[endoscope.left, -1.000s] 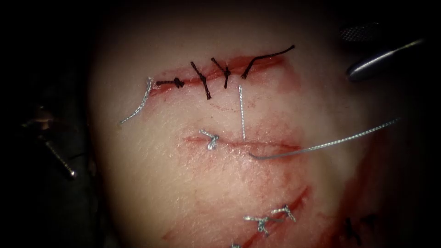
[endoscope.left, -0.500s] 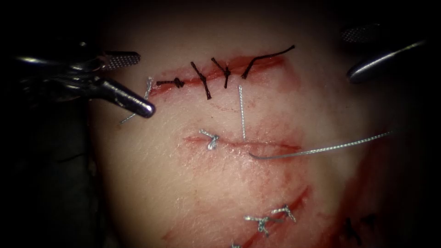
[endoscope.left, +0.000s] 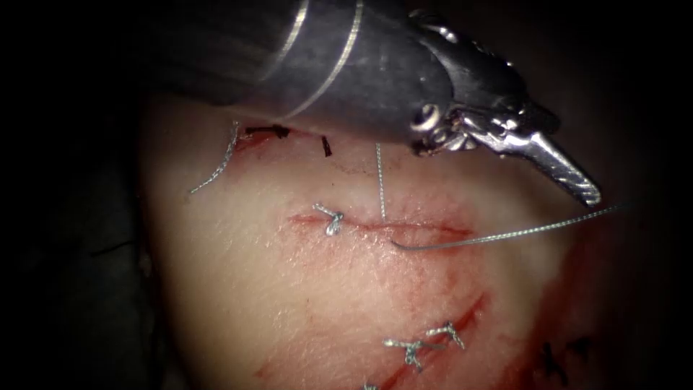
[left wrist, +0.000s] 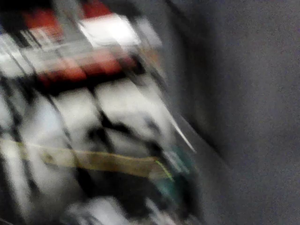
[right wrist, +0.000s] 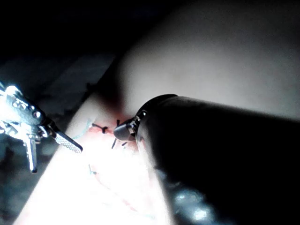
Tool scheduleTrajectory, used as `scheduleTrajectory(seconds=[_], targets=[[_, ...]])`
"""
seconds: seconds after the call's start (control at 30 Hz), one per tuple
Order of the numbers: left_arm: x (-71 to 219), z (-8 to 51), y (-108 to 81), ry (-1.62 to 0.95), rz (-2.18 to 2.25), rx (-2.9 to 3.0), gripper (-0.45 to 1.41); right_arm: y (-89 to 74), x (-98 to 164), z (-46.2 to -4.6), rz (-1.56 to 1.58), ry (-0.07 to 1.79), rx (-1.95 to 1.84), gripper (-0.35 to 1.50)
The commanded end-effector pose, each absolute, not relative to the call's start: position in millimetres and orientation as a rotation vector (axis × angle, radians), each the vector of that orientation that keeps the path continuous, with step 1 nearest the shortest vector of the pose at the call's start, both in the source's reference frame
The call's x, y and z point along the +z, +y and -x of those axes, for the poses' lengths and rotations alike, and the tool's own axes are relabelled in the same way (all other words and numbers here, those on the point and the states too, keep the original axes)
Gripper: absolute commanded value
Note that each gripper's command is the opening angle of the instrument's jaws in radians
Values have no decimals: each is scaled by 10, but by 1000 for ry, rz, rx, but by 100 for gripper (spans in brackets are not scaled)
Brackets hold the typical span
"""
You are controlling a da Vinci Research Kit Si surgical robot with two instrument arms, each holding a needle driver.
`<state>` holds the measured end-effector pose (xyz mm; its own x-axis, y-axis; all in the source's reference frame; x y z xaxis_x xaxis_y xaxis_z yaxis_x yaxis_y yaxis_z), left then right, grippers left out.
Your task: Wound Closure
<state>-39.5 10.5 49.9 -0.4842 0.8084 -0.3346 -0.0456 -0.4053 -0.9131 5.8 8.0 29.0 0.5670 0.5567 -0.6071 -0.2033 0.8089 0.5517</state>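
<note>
Tissue [endoscope.left: 289, 303] fills mid-frame. Its middle cut [endoscope.left: 433, 227] carries one knot [endoscope.left: 330, 219] at left. Thread [endoscope.left: 505, 233] leaves the tissue just below the cut at centre and runs to the right edge. Left claw [endoscope.left: 570, 177], pressed together and empty, hangs just above it at right. Right claw [right wrist: 56, 159] is spread and empty. Needle's place: cannot tell. Judged step: thread handling. Gripping the thread would need the left claw spread first.

Dark surround, bright spot-lit centre, no room detail
</note>
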Motion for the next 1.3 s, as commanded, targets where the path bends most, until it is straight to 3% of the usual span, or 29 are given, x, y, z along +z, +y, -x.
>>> scheduleTrajectory(seconds=[0.03,0.37,0.57,0.63,0.8,0.87,1.0,1.07,1.13,1.2,1.23,1.3], targets=[[508,410,120,-1249,1086,1932,98,92,284,-68,-442,857,475,99],[545,464,172,-1594,693,1786,94,92,282,-76,-439,938,483,105],[552,476,157,-1788,513,1748,61,93,283,-75,-436,939,478,105],[558,482,150,-1811,498,1765,59,93,283,-75,-436,939,478,105],[585,498,119,-1837,423,1812,68,93,283,-75,-436,939,478,106],[597,505,110,-1832,414,1833,81,92,283,-76,-435,939,479,106],[616,517,103,-1830,409,1853,79,91,284,-78,-433,938,480,106],[618,520,106,-1821,408,1856,59,90,284,-80,-435,940,479,106],[618,523,112,-1822,419,1849,4,89,284,-81,-436,941,478,106],[617,527,118,-1822,450,1839,-37,89,285,-82,-434,941,479,106],[616,528,120,-1830,468,1830,-45,88,285,-83,-433,941,479,105],[615,529,124,-1849,512,1811,-45,87,286,-84,-432,941,478,105]])
